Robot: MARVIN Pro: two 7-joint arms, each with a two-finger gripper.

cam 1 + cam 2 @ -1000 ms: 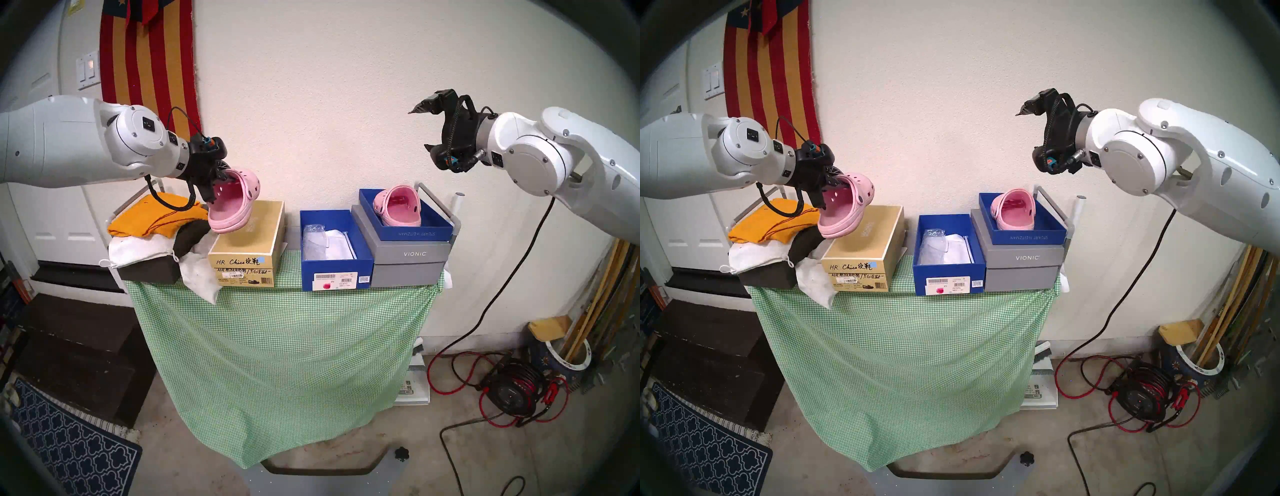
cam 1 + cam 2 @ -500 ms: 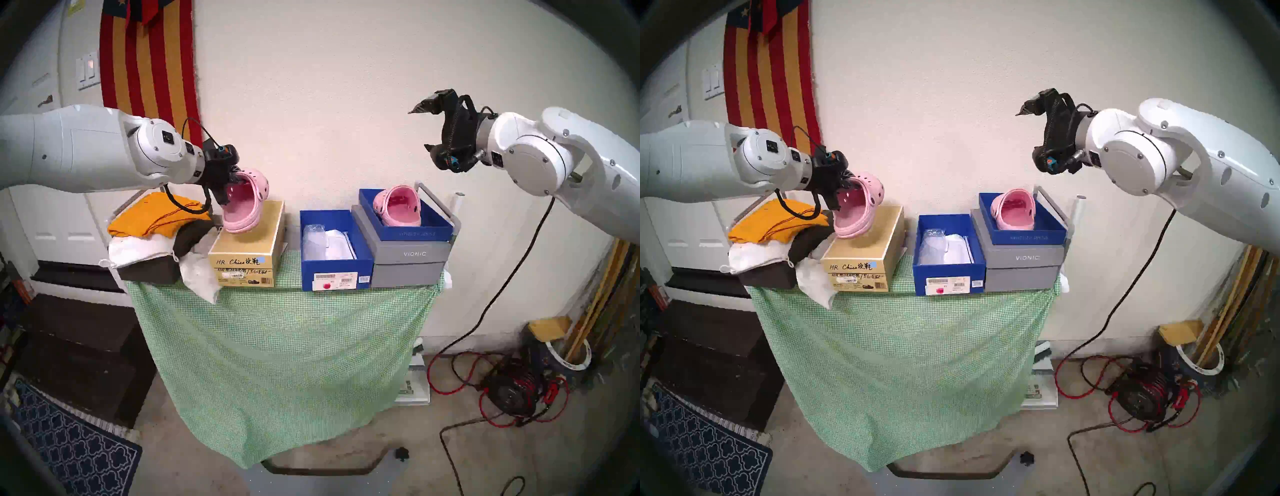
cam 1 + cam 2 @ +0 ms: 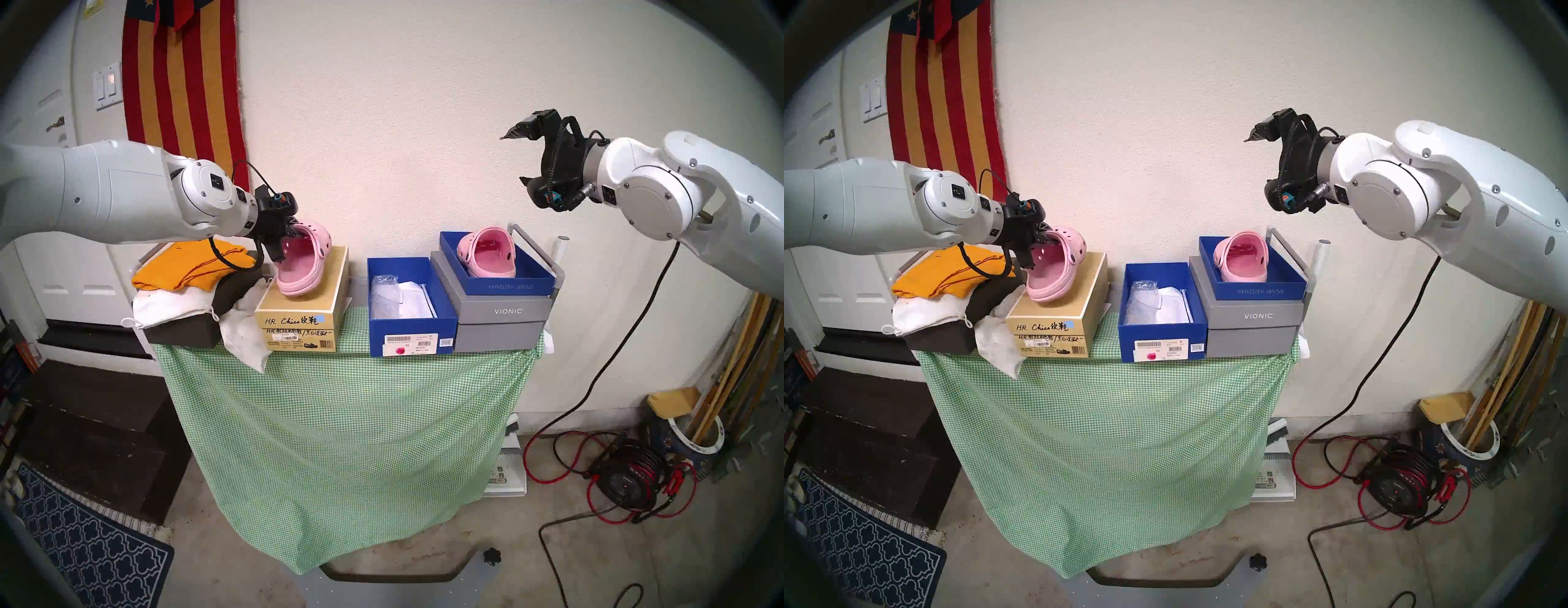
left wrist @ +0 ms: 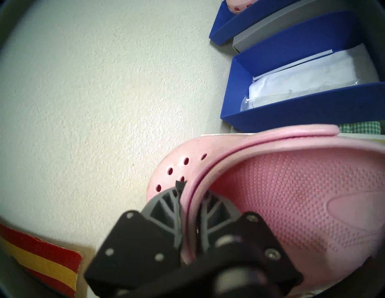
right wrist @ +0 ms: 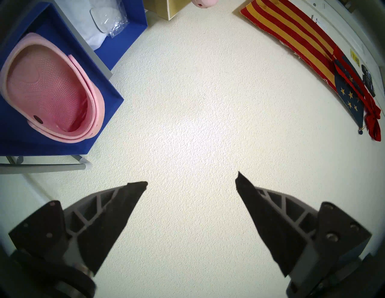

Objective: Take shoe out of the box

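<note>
At centre left, the left gripper [image 3: 283, 237] clenched a pink clog's [image 3: 300, 264] rim over the gold box [image 3: 297, 312]; that thin pinch risked slipping. The right gripper [image 3: 514, 158] hung released.

Gold box [image 3: 301, 305] left; grey Vionic box [image 3: 505, 316] right, blue lid [image 3: 509, 285] atop; orange cloth [image 3: 186, 265], possibly folded.

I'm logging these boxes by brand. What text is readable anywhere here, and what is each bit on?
"VIONIC": front of the grey box.
"STUART WEITZMAN", upside down: front wall of the shallow blue lid.
"HR Chico" plus handwritten Chinese characters: end of the gold box.
"MICHAEL": gold box's side and its small label, only faintly readable.
Barcode label on the blue shoebox: print too small to read.
</note>
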